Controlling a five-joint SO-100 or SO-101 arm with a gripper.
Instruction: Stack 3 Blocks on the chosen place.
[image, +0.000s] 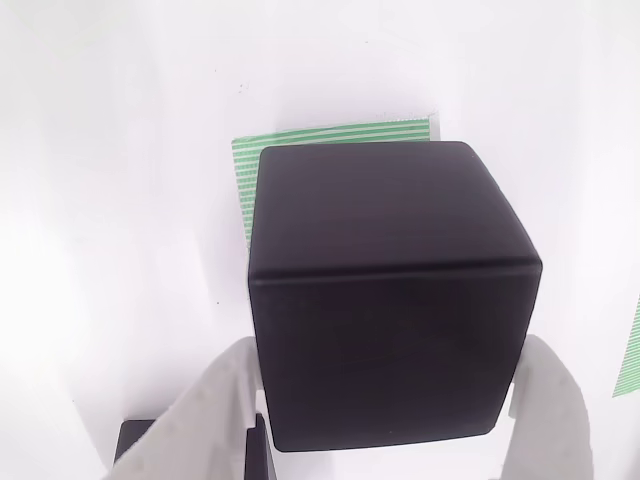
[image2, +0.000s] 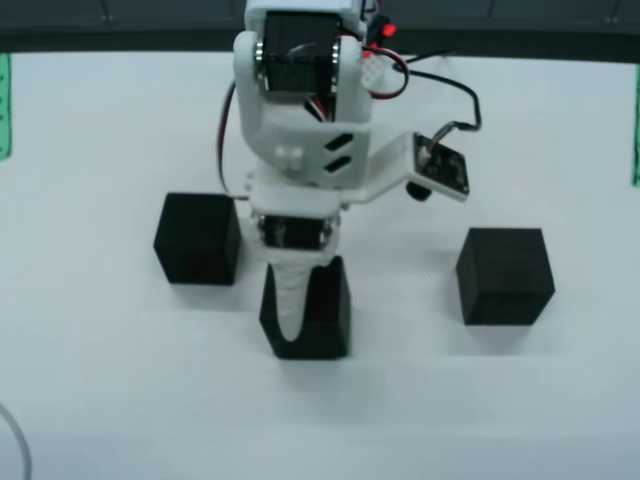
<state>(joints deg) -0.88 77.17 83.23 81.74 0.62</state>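
Note:
In the view that rides on the gripper, a matte black block (image: 390, 300) sits between my two white fingers (image: 205, 420), which press on its left and right sides. My gripper (image: 388, 345) is shut on it. Behind and under this block lies the chosen place (image: 300, 140), a green-and-white striped square that is mostly covered. From the front view, my gripper (image2: 305, 320) holds the middle block (image2: 325, 315) low at the table; whether the block touches the surface I cannot tell. A second block (image2: 198, 238) stands to the left and a third block (image2: 505, 275) to the right.
The white table (image2: 120, 400) spreads all around. A green strip (image2: 3, 105) runs at the left edge of the front view and another (image2: 636, 120) at the right edge. A green striped strip (image: 631, 350) shows at the right edge of the gripper's view. A small camera board (image2: 440, 165) juts from the arm.

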